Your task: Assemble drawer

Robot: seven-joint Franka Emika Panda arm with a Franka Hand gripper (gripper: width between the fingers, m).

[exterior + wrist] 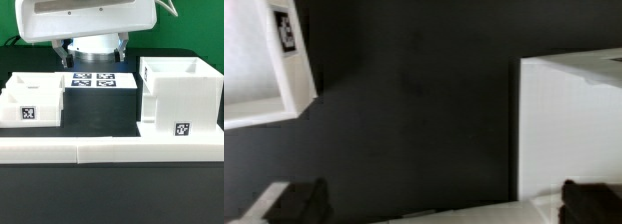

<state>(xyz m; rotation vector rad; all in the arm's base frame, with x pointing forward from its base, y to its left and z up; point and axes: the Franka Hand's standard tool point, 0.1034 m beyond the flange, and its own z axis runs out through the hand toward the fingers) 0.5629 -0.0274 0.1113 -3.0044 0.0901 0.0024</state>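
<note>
My claw (pixel 93 50) hangs open and empty above the far tabletop (pixel 105 112). A tray (pixel 30 100) sits at the exterior view's left and the tall housing (pixel 180 95) at its right, well apart. If I come down off-centre, a finger could knock either one askew.

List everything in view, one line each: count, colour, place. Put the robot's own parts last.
housing: one, white, tall box, on the exterior view's right, tag low on its front
tray: one, white, low and open-topped, on the exterior view's left, tag on its front
marker board: one, white with black tags, flat at the centre back
bar: one, white, long and low, across the front
table: one, black, under everything
gripper: one, white body with dark fingers, above the marker board, open and empty
</note>
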